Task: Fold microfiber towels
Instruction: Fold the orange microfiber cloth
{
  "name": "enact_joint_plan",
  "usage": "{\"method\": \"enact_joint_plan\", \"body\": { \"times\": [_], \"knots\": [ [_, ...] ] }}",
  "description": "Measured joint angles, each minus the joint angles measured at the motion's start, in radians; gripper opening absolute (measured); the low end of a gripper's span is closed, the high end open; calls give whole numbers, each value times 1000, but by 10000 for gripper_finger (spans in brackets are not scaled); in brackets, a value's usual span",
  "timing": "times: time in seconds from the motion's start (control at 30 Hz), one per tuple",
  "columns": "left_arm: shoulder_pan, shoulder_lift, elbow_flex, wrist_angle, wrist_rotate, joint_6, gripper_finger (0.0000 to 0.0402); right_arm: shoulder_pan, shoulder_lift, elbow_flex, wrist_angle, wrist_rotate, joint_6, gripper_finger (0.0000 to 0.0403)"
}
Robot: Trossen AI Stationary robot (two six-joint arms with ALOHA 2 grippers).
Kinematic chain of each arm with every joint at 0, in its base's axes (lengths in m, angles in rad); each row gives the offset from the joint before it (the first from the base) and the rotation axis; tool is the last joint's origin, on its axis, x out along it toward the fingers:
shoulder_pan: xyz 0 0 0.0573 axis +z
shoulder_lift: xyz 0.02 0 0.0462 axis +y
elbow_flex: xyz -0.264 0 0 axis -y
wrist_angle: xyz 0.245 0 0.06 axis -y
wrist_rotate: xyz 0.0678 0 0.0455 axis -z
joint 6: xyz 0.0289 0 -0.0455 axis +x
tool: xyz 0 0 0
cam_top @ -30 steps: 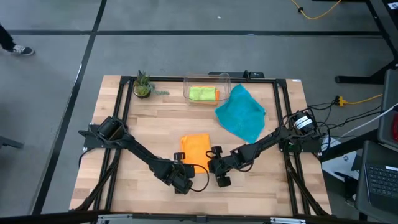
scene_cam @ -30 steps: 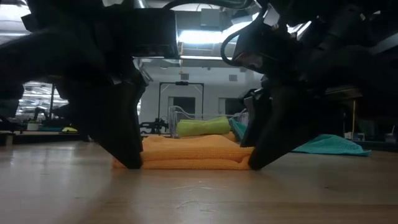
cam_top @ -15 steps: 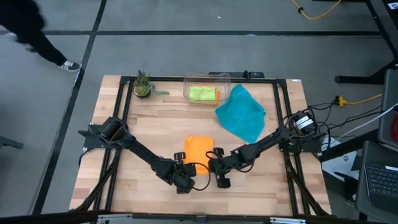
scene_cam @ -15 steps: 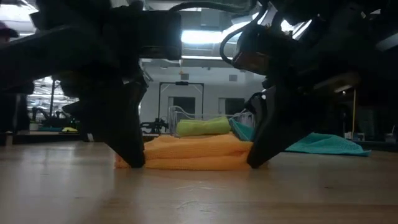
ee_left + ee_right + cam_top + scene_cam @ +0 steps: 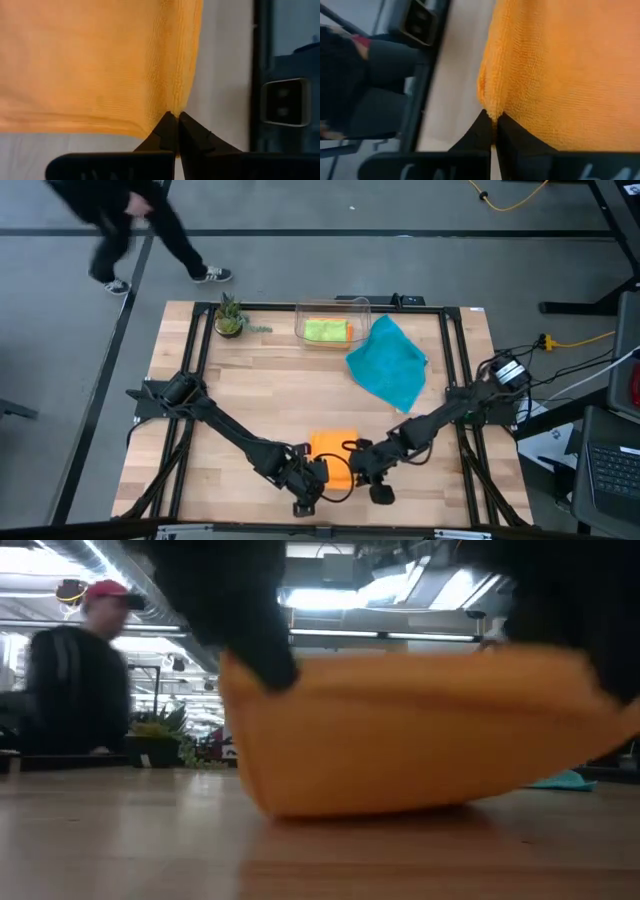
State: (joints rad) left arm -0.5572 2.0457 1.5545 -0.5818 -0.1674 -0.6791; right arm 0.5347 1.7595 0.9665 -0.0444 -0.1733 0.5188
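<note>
An orange towel (image 5: 333, 456) is near the table's near edge, between my two grippers. In the low view it hangs as a wide sheet (image 5: 420, 730) with its lower fold on the wood. My left gripper (image 5: 312, 480) is shut on its left corner and my right gripper (image 5: 366, 471) is shut on its right corner. A teal towel (image 5: 390, 365) lies spread flat at the far right. A lime green towel (image 5: 323, 330) and a second orange one (image 5: 348, 332) lie in the clear bin (image 5: 333, 306). My left gripper pinches the orange towel's corner (image 5: 176, 106) between its two fingertips, where several layers of edge meet. In the low view this corner (image 5: 250, 675) is held up and the cloth hangs below it, its bottom fold (image 5: 350, 806) on the table. My right gripper pinches the towel's other corner (image 5: 491, 111) between its two fingertips, on a folded edge. The corner is raised off the table and the cloth hangs slack below, its lower part resting on the wood.
A small potted plant (image 5: 229, 316) stands at the far left corner. The bin stands at the far middle. A person (image 5: 120, 220) walks past the table's far left; the person also shows in the low view (image 5: 75, 680). Bare wood lies between the orange towel and the bin.
Both grippers have gone toward the table's near edge and up, having closed on the orange towel's corners. The towel has come with them toward the near edge and a little right; its held edge is lifted while its lower part stays on the wood.
</note>
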Motion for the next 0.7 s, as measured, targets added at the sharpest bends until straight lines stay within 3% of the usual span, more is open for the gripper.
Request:
{"method": "enact_joint_plan", "body": {
  "times": [0.27, 0.7],
  "knots": [
    [-2, -2, 115, -87, 9, 20, 0, 34, -70, 1, -8, 7, 23, 8],
    [5, -4, 145, -127, 21, 37, 0, 32, -127, 3, -37, 18, 23, 11]
  ]
}}
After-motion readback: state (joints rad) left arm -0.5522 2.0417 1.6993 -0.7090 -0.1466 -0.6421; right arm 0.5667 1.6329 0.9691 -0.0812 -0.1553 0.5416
